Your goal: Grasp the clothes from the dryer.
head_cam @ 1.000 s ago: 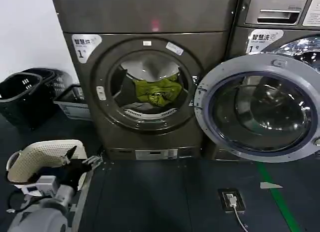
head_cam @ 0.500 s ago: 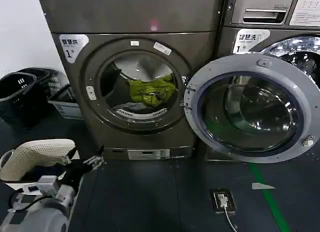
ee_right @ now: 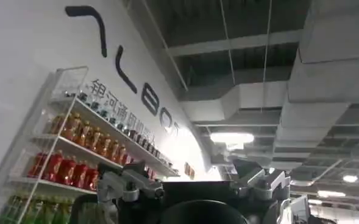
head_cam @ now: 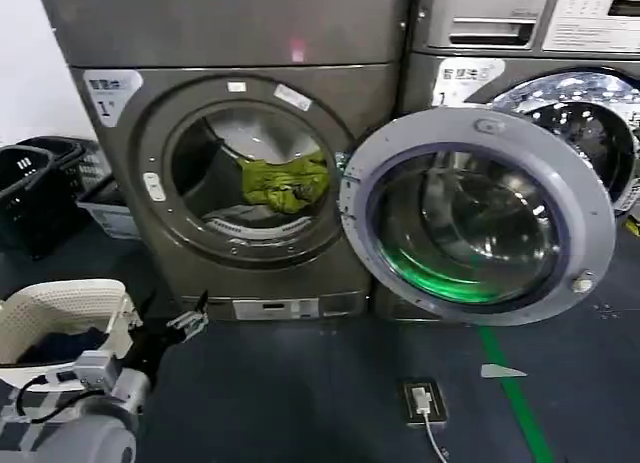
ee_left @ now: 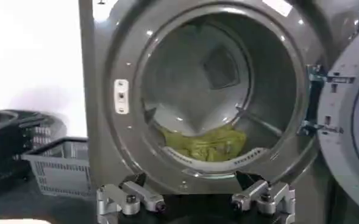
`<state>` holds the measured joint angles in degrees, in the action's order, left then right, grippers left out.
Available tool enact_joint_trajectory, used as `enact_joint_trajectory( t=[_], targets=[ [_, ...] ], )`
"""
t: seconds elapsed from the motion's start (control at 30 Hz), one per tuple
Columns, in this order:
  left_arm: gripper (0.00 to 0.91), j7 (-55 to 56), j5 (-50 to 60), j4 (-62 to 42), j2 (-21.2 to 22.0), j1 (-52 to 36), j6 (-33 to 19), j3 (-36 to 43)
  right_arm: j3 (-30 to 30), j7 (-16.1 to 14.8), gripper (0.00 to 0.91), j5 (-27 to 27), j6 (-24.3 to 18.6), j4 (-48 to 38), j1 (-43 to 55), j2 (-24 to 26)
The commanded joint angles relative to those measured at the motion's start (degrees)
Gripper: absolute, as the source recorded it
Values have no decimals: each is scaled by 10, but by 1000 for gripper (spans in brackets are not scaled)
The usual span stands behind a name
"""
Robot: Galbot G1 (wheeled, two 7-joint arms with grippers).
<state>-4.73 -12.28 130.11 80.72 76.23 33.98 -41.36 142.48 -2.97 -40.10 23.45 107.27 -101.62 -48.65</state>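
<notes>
**Dryer open, clothes in the drum, my fingers spread and empty**

Head view. The dryer (head_cam: 225,143) fills the upper left and centre of the frame, its round opening uncovered. The door (head_cam: 475,218) is swung out to the right of centre, glass catching a green glow. The clothes (head_cam: 285,181), a yellow-green bundle, lie inside the drum toward the right side of the opening, resting on the lower lip with a grey piece beneath them. My left gripper (head_cam: 185,323) sits low in the lower left, over the dark floor (head_cam: 330,393) in front of the dryer's base, well apart from the clothes. At the far lower left is a white mesh basket (head_cam: 60,318) with dark cloth in it. Black baskets (head_cam: 30,188) and a grey crate (head_cam: 105,208) stand at the left edge beside the machine. A second machine (head_cam: 530,43) stands in the upper right. A small charger block with a cable (head_cam: 420,403) lies on the floor at lower centre, next to a green floor line (head_cam: 515,403).

Left wrist view. My left fingers (ee_left: 127,199) show along the bottom edge, released, wide apart, nothing between them. Beyond them the drum opening takes the centre of the frame, with the clothes (ee_left: 206,145) heaped at the drum's bottom front. The grey crate (ee_left: 57,164) is at lower left; the door hinge (ee_left: 319,100) at right.

Right wrist view. My right fingers (ee_right: 127,185) sit along the bottom edge, released and empty, pointing up at ceiling lights (ee_right: 231,138). A shelf of bottles (ee_right: 75,152) runs along the wall at lower left.
</notes>
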Motion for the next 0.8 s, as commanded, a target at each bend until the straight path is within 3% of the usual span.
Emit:
enact_joint_trajectory(
  t=[0.03, 0.8],
  targets=[
    [907, -1, -1, 0, 0, 0, 0, 1, 0, -4, 907, -10, -11, 2, 0, 0],
    [907, -9, -3, 0, -6, -4, -3, 1, 0, 2, 907, -15, -34, 5, -3, -7]
  ],
)
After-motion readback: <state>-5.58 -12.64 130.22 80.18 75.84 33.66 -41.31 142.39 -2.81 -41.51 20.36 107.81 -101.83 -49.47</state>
